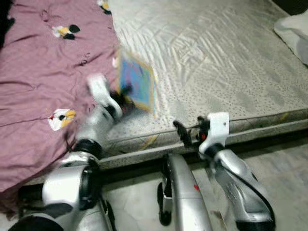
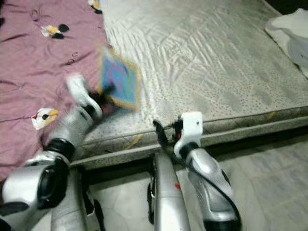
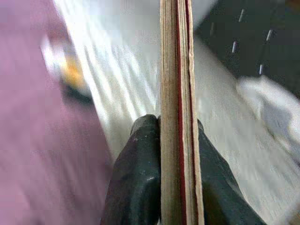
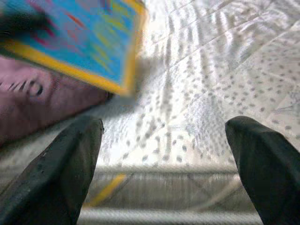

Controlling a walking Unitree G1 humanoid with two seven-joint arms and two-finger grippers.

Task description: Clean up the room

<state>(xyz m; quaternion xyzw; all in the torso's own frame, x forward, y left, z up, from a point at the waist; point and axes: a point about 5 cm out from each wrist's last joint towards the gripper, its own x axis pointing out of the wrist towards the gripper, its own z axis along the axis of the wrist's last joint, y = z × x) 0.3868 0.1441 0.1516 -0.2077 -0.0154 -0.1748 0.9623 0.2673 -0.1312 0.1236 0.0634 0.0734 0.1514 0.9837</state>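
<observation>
The left hand (image 1: 121, 94) is clamped on a book (image 1: 136, 85) above the bed (image 1: 216, 62); the right hand (image 4: 164, 164) hangs spread apart at its edge.

Left gripper (image 3: 177, 140) clamped on book (image 3: 178, 93), seen edge-on, fingers (image 3: 138, 173) pressed on both covers. Behind, blurred: purple sheet (image 3: 33, 140), pale mattress (image 3: 122, 70), white bundle (image 3: 272, 112).

A thin blue book (image 1: 136, 80) with a yellow border is held tilted above the mattress (image 1: 216, 57).
</observation>
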